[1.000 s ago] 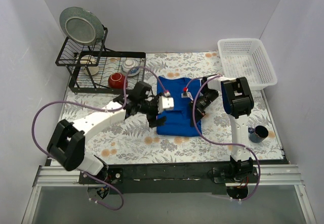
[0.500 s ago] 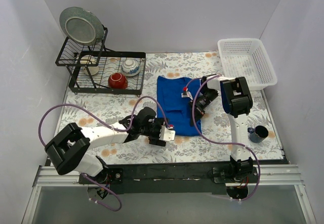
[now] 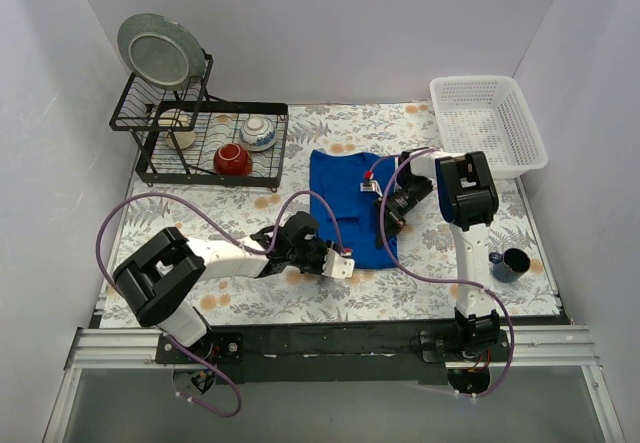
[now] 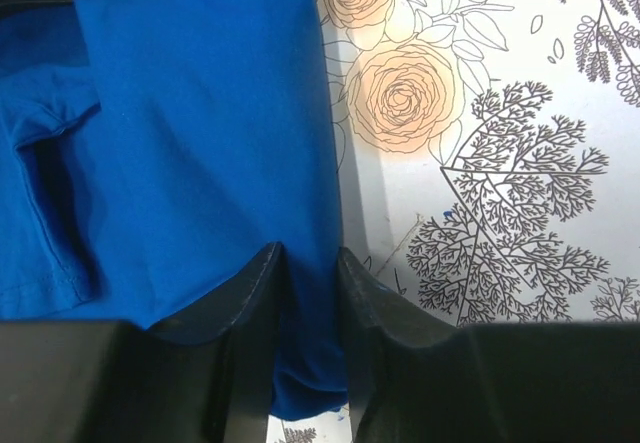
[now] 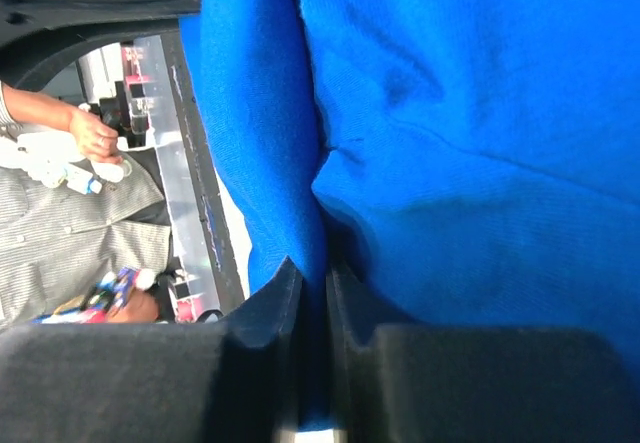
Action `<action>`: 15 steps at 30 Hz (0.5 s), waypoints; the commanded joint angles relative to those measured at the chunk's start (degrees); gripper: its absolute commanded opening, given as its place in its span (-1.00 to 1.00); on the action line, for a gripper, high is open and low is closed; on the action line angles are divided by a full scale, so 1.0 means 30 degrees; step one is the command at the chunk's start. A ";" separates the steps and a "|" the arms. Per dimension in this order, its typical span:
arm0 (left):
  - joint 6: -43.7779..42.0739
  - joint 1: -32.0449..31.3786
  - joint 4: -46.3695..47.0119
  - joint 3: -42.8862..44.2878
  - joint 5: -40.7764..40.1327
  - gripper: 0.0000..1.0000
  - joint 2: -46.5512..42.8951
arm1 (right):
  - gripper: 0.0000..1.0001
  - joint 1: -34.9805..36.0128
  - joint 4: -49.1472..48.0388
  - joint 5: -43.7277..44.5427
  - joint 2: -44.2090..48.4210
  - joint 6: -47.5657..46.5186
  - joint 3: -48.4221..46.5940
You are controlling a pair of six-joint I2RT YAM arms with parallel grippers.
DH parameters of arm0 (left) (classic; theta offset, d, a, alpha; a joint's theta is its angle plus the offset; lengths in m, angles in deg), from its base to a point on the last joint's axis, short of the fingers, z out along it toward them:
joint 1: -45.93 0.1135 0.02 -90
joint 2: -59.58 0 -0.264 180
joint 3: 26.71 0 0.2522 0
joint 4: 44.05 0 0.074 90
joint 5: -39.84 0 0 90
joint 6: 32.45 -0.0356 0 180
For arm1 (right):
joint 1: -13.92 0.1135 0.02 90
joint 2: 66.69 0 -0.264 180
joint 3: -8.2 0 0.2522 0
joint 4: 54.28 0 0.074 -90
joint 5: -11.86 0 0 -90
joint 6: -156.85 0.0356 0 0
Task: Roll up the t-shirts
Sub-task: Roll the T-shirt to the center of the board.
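The blue t-shirt [image 3: 345, 203] lies mid-frame on the desk [image 3: 300, 298], our left tool [image 3: 338, 261] pinching its lower edge and our right tool [image 3: 388, 213] nipping its right edge, and we fear either thin fold slipping free if we pull unevenly.

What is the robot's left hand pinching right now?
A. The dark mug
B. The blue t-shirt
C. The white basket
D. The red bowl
B: in the left wrist view, an edge of the blue t-shirt is squeezed inside the left gripper, with the flowery table beside it.
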 commanded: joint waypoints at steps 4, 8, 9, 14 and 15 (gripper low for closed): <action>0.1210 0.0198 -0.4497 0.1627 0.1296 -0.67 0.1236 | -0.07 -0.2560 -0.3477 0.0040 0.4905 -0.1275 -0.0216; 0.3461 0.1251 -0.5730 0.3472 0.3289 -1.00 0.2378 | 0.17 -0.3062 -0.7578 0.1823 1.0664 -0.1420 0.3495; 0.3761 0.1457 -0.5730 0.3736 0.3613 -1.00 0.2554 | 0.20 -0.3033 -0.9180 0.1916 1.1642 -0.1682 0.5624; 0.5723 0.2685 -0.6722 0.6395 0.6334 -1.00 0.3665 | 0.40 -0.1191 -1.4783 0.4923 1.8634 -0.1803 1.3076; 0.6220 0.2893 -0.7683 0.6956 0.7704 -1.00 0.4018 | 0.40 -0.0781 -1.5691 0.5398 1.9523 -0.1483 1.5088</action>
